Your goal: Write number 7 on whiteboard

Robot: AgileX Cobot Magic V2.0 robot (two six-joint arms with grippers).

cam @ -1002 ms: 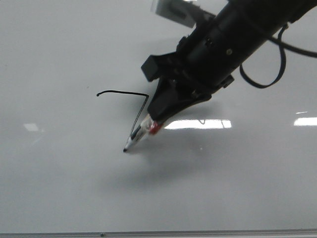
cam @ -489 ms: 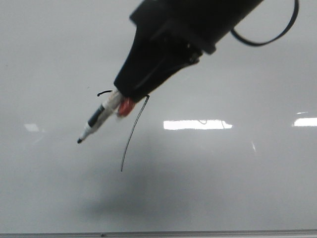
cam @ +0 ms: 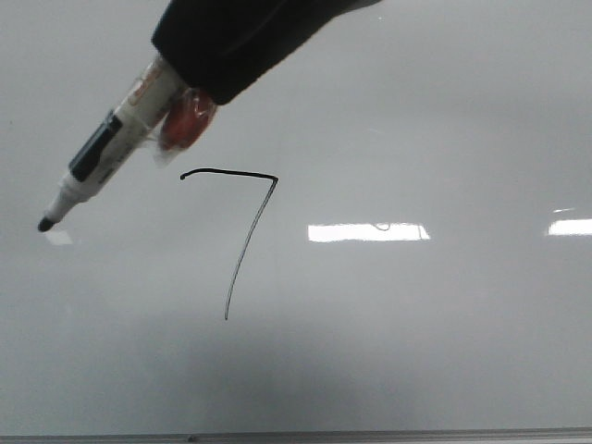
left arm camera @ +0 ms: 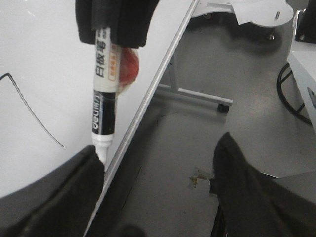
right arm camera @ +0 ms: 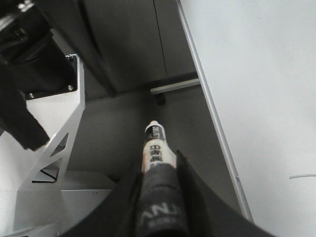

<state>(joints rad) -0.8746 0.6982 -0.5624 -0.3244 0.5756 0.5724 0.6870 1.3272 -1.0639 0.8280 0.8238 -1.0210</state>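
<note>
The number 7 (cam: 231,171) is a thin black line on the whiteboard (cam: 416,324), with a hooked top stroke and a long curved downstroke. My right gripper (cam: 190,83) is shut on a black-and-white marker (cam: 106,162). It holds the marker above the board, up and left of the 7, with the tip off the surface. A red-orange blob (cam: 185,125) sits by the marker at the fingers. The right wrist view shows the marker (right arm camera: 154,143) clamped between the fingers. My left gripper (left arm camera: 159,148) is open and empty past the board's edge. The marker (left arm camera: 104,108) and 7 (left arm camera: 34,118) show there too.
The board's grey metal edge strip runs along the near side (cam: 296,435) and shows in the left wrist view (left arm camera: 148,98). Beyond it lie grey floor and a stand leg (left arm camera: 197,94). A white metal bracket (right arm camera: 49,148) is beside the right arm.
The marker finished the downstroke of the 7, then lifted off the board. My right gripper has risen and moved left with it, uncovering the whole 7.
</note>
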